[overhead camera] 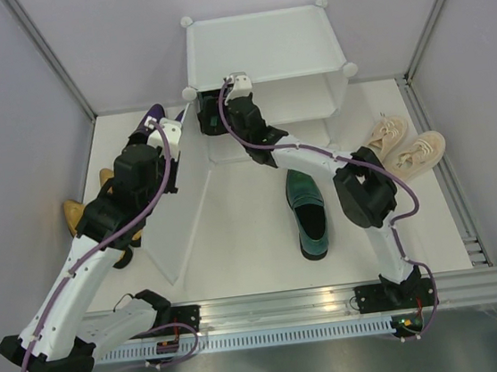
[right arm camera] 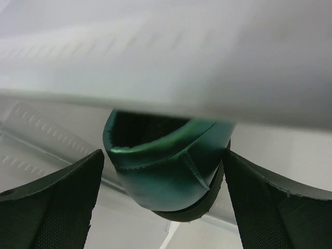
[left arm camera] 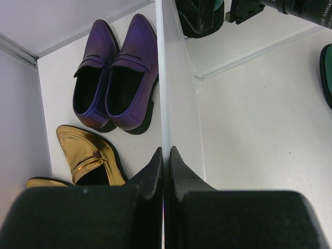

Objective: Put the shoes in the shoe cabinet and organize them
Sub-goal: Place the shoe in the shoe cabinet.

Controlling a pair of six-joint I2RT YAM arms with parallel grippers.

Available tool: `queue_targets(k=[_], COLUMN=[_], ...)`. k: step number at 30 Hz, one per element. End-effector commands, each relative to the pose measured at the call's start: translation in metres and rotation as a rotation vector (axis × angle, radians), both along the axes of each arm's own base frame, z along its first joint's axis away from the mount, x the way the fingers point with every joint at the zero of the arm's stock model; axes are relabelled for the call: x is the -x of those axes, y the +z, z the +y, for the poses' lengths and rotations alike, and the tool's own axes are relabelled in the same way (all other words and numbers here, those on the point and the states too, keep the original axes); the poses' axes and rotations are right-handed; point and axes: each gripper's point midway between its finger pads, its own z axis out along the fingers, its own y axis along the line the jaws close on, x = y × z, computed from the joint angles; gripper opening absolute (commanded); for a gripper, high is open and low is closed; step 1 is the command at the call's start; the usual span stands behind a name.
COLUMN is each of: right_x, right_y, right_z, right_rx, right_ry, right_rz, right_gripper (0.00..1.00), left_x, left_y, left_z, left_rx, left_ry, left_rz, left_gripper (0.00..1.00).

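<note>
Our right end effector stands open around the heel of a glossy dark green loafer inside the white translucent plastic shoe cabinet at the bench's far edge; we could drag it out when withdrawing. Our left end effector pinches the frosted door panel, which may slip.

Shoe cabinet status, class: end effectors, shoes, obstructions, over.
Left end effector shut on flat frosted door panel. Right end effector open around glossy dark green loafer inside white plastic cabinet. No obstruction seen.
</note>
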Motion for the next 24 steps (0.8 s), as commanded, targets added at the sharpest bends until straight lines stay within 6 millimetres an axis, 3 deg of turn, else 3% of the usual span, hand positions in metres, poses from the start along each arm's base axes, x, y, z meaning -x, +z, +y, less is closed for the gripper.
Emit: queue_targets(k=[1, 5, 6, 13, 15, 16, 17, 18, 19, 21, 23, 24], right_x=[0.010, 0.018, 0.021, 0.037, 0.046, 0.051, 0.060, 0.066, 0.073, 0.090, 0.107, 0.120], right_y=[0.007, 0.017, 0.028, 0.042, 0.057, 0.054, 0.070, 0.071, 0.062, 0.069, 0.050, 0.055], right_z=[-0.008, -0.019, -0.023, -0.047, -0.055, -0.059, -0.066, -0.072, -0.079, -0.098, -0.116, -0.132], right_rx=[-0.028, -0.020, -0.030, -0.038, -0.043, -0.034, -0.044, -0.032, -0.009, 0.022, 0.073, 0.090], right_ry=[0.018, 0.013, 0.012, 0.016, 0.028, 0.031, 0.043, 0.045, 0.043, 0.028, 0.014, -0.006], right_rz=[0.035, 0.026, 0.012, 0.017, 0.004, 0.013, -0.010, -0.006, 0.014, 0.024, 0.068, 0.078], right_gripper=[0.98, 0.98, 0.98, 0.98, 0.98, 0.98, 0.98, 0.98, 0.98, 0.98, 0.98, 0.98], left_x=[0.011, 0.011, 0.010, 0.009, 0.010, 0.010, 0.010, 0.010, 0.010, 0.009, 0.010, 0.009], left_y=[-0.004, -0.004, -0.004, -0.004, -0.005, -0.005, -0.005, -0.006, -0.006, -0.006, -0.007, -0.006], left_z=[-0.025, -0.024, -0.024, -0.026, -0.027, -0.027, -0.027, -0.027, -0.027, -0.027, -0.026, -0.026], left_rx=[0.006, 0.009, 0.009, 0.017, 0.022, 0.022, 0.026, 0.025, 0.026, 0.029, 0.032, 0.039], left_ry=[-0.152, -0.146, -0.146, -0.146, -0.149, -0.150, -0.150, -0.149, -0.149, -0.144, -0.138, -0.136], left_rz=[0.015, 0.013, 0.013, 0.013, 0.017, 0.017, 0.017, 0.018, 0.016, 0.012, 0.009, 0.002], left_gripper=[0.02, 0.02, 0.02, 0.02, 0.02, 0.02, 0.02, 0.02, 0.02, 0.02, 0.02, 0.02])
